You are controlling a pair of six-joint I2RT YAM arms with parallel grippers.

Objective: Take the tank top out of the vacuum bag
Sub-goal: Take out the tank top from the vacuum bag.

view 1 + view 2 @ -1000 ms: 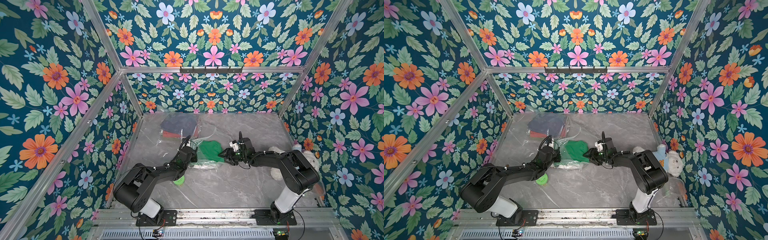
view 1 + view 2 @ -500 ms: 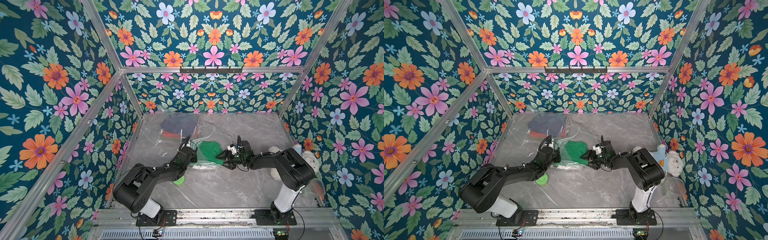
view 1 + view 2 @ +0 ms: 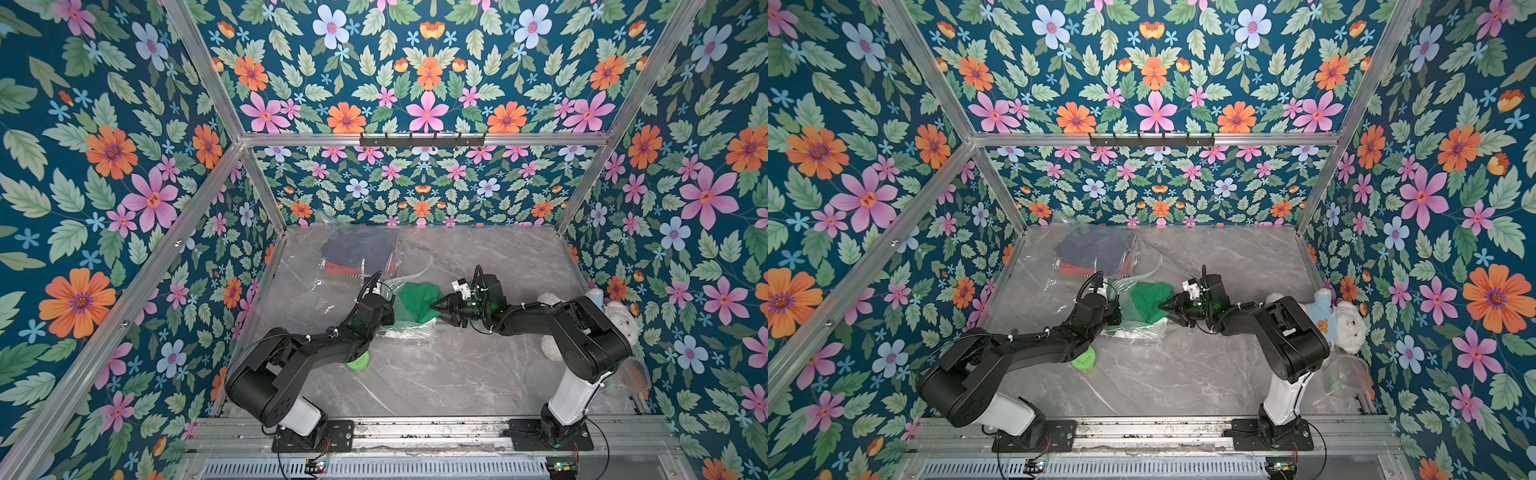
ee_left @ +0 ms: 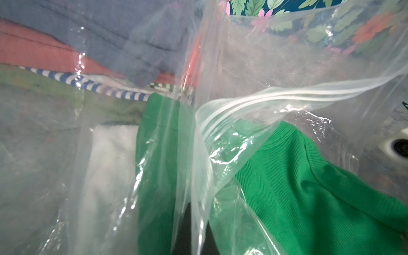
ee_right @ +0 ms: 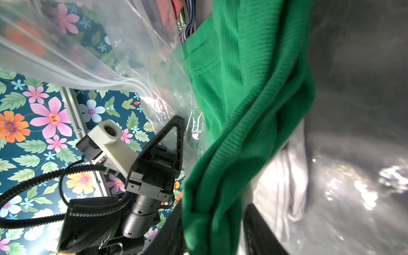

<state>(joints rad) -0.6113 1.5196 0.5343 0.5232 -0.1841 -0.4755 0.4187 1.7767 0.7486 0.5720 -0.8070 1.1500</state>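
Left pincer [image 3: 386, 311] is clamped shut on the bag [image 4: 242, 106] lip. Looks like an anchor, so the plastic won't follow. Right pincer [image 3: 436, 308] jaws are part open around a bunch of the green tank top [image 3: 415, 303], which is half out of the mouth, mid tabletop [image 3: 436, 374].

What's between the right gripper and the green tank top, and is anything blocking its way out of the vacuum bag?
Nothing visible: the right gripper has the bare tank top directly between its jaws. The vacuum bag is open toward it, but its plastic drapes over the garment's inner part.
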